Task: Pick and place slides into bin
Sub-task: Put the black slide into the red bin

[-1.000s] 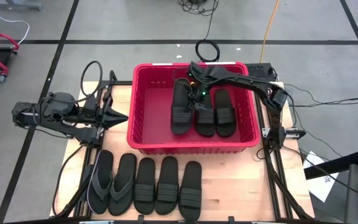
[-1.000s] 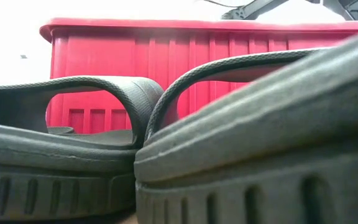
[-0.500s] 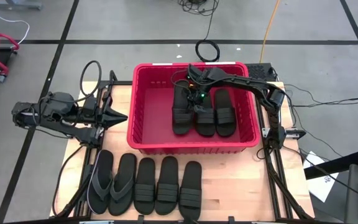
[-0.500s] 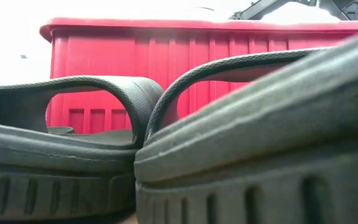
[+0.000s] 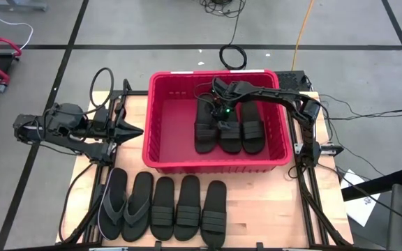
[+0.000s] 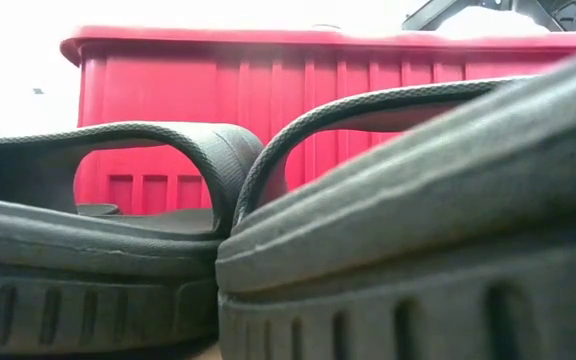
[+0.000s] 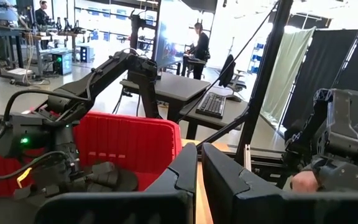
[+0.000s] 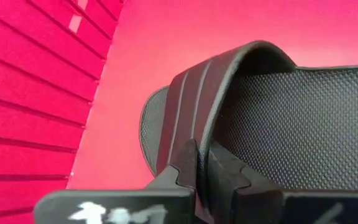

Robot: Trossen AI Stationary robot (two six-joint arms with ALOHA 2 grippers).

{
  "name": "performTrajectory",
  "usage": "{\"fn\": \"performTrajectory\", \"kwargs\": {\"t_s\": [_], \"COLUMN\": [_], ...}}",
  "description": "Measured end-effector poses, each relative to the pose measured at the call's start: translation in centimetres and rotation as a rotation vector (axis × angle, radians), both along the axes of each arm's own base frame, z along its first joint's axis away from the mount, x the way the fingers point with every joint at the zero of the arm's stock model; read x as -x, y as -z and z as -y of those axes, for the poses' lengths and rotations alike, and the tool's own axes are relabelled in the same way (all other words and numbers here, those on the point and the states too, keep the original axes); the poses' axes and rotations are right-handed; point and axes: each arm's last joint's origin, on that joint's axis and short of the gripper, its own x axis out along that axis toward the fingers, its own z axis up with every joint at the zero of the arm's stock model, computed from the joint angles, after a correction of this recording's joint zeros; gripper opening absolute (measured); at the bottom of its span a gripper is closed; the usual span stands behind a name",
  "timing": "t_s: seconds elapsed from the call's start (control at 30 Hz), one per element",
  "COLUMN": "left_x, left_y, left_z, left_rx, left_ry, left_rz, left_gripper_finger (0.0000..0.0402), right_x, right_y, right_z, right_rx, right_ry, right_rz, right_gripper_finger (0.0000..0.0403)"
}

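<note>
On the wooden bench (image 5: 257,202), three slides (image 5: 229,127) are seen in the bin (image 5: 160,125); five (image 5: 165,208) are left outside. Right hand (image 5: 222,115) is closed inside it, left hand (image 5: 132,130) closed alongside.

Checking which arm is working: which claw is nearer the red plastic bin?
Right. The right claw is inside the ribbed red plastic bin, over the black rubber slides there. The left claw waits just outside the bin's left wall.

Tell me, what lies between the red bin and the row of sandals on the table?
Nothing: in the high view, only bare wooden table separates the bin from the sandals.
</note>
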Motion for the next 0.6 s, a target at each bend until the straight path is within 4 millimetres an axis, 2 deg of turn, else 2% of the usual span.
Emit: {"fn": "performTrajectory", "kwargs": {"t_s": [0.27,0.6], "left_x": [0.0,0.0], "left_y": [0.0,0.0], "left_z": [0.0,0.0], "left_rx": [0.015,0.016], "left_ry": [-0.001,-0.001], "left_rz": [-0.001,-0.002], "left_gripper_finger": [0.0021,0.0021], "right_x": [0.13,-0.02], "right_y": [0.76,0.27], "right_z": [-0.33,-0.26], "right_rx": [-0.023,-0.022], "right_ry": [0.008,0.081], "right_rz": [-0.017,-0.027], "right_gripper_finger": [0.0015,0.0069]}}
